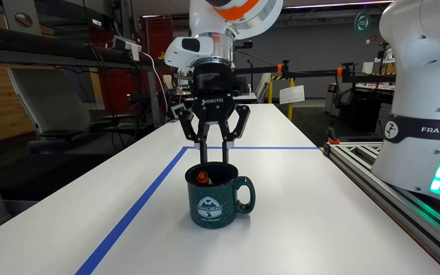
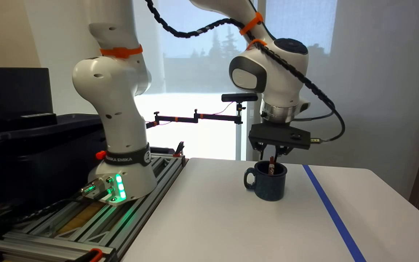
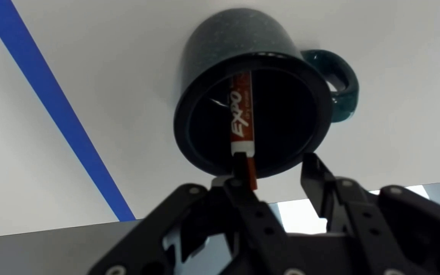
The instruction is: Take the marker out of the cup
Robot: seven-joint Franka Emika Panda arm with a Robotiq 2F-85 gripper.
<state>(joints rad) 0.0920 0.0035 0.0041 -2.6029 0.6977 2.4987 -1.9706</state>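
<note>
The cup [image 1: 212, 202] is a dark teal speckled mug standing upright on the table, with a pale emblem on its side; it also shows in an exterior view [image 2: 270, 189] and in the wrist view [image 3: 239, 38]. The red-orange marker [image 3: 242, 110] leans inside it, its cap end rising at the rim; it also shows in both exterior views [image 1: 203, 177] [image 2: 271, 166]. My gripper [image 1: 214, 158] points down at the cup's rim, fingers apart with nothing between them. In the wrist view, the left finger of the gripper [image 3: 276, 158] covers part of the marker's cap; whether they touch I cannot tell.
The cup's handle [image 1: 248, 194] sticks out on the robot base's side. Blue tape [image 1: 139, 206] runs along the white table [image 1: 300, 229]. The robot base [image 2: 126, 178] stands on a metal rail frame at the table's edge.
</note>
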